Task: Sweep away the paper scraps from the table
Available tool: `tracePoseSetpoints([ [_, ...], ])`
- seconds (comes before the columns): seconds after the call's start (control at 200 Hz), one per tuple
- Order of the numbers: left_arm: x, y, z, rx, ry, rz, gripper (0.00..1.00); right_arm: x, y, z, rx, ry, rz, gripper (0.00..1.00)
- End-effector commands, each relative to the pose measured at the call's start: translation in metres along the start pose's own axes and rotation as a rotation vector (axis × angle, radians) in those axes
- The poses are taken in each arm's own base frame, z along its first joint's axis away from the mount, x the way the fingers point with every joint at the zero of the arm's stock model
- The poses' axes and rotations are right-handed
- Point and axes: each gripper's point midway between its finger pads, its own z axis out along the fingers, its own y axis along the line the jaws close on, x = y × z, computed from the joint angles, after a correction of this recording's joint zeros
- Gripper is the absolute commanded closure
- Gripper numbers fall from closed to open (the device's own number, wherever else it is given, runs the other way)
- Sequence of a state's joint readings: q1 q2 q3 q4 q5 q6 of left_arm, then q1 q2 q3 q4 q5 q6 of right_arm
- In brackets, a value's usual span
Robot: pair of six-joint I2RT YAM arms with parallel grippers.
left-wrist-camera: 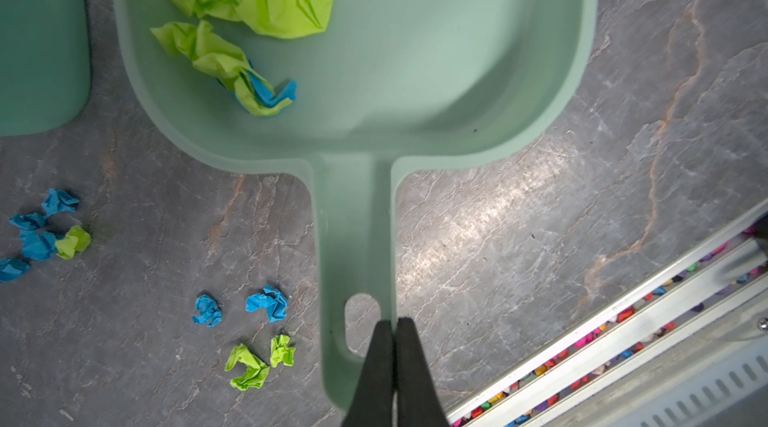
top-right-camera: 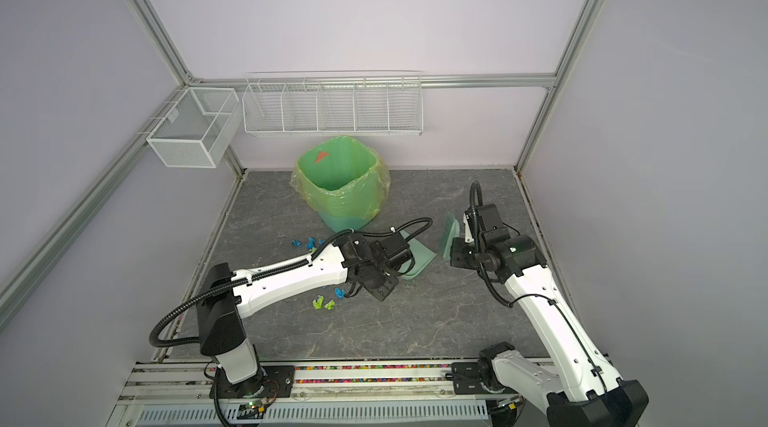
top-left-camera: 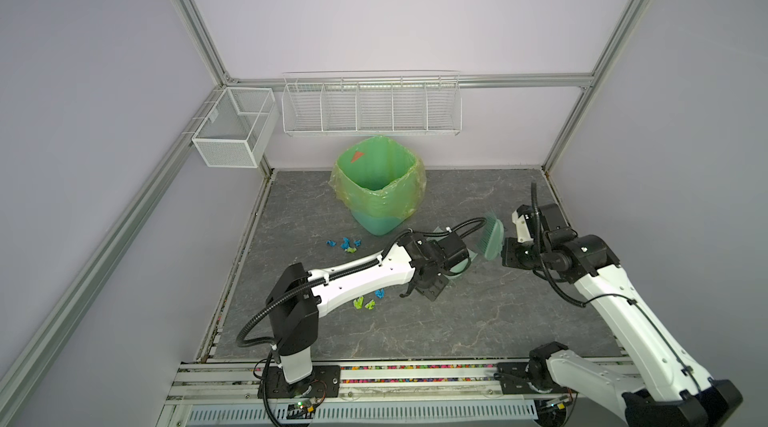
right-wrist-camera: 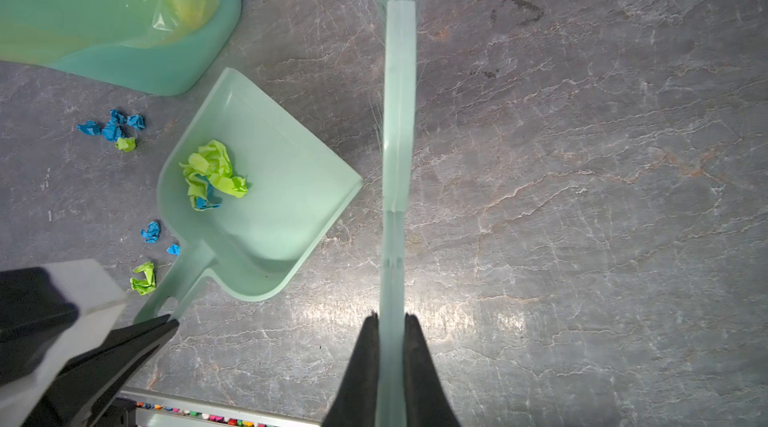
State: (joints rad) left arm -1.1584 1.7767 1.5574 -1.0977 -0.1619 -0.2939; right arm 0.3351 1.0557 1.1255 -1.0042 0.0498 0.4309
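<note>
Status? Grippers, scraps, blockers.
Left gripper shut on dustpan handle, right gripper shut on brush. Some paper scraps in pan, two loose clusters on table. Dustpan sits between brush and loose scraps.

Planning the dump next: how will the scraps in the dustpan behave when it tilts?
The crumpled scraps look very light, so they'll probably slide or tumble easily across the smooth dustpan. Loosely wadded, they may catch together.

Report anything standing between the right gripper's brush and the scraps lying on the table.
The dustpan, held by the left gripper, lies between the brush and the paper scraps on the table.
</note>
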Motion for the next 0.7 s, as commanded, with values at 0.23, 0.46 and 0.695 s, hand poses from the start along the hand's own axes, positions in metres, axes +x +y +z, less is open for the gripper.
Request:
tracePoseSetpoints([
  [0.23, -0.013, 0.019, -0.025, -0.069, -0.056, 0.004, 1.00, 0.000, -0.005, 0.002, 0.007, -0.028, 0.020, 0.93],
  [0.46, -0.027, 0.026, -0.043, -0.072, -0.126, -0.021, 1.00, -0.001, -0.007, -0.001, 0.015, -0.040, 0.017, 0.93],
  [0.695, -0.044, 0.042, -0.065, -0.139, -0.202, -0.061, 1.00, 0.002, -0.006, 0.002, 0.006, -0.032, 0.023, 0.93],
])
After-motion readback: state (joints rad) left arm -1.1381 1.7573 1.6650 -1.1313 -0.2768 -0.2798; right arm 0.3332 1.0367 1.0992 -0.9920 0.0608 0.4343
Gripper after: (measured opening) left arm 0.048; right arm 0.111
